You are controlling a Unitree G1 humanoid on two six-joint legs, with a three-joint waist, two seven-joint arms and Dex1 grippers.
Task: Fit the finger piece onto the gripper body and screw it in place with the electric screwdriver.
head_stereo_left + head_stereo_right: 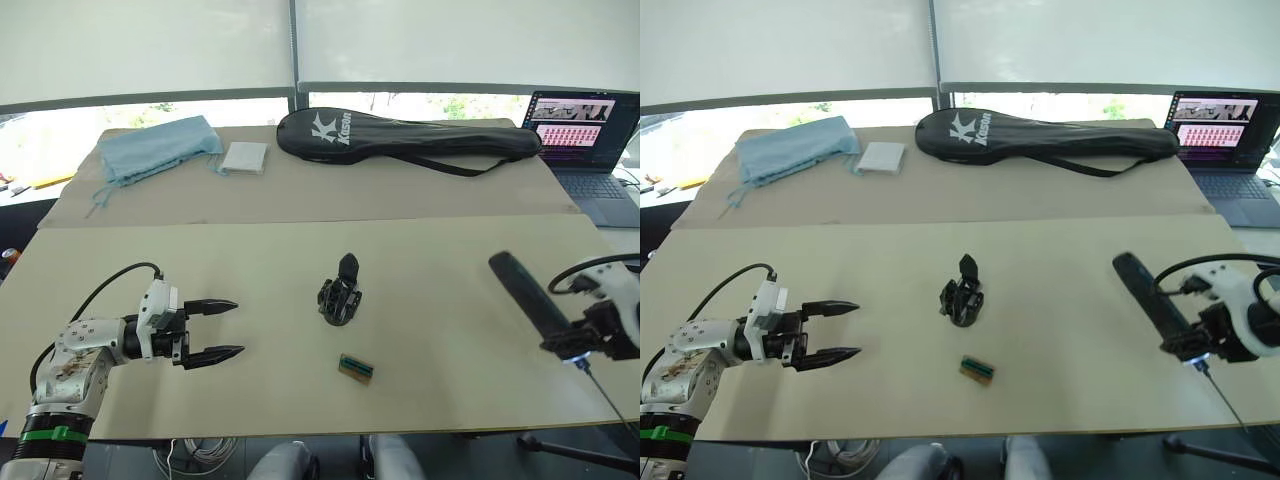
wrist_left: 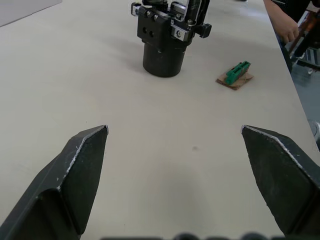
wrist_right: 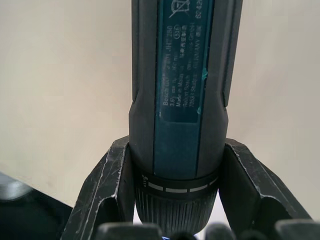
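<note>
beige bench [image 1: 450,300] carries the gripper body [image 1: 340,292] upright, well ahead of the released left tool [image 1: 226,329]; the right tool [image 3: 172,190] clenches the electric screwdriver [image 1: 530,295], likely stiff and heavy, near its bit-end collar.
</note>
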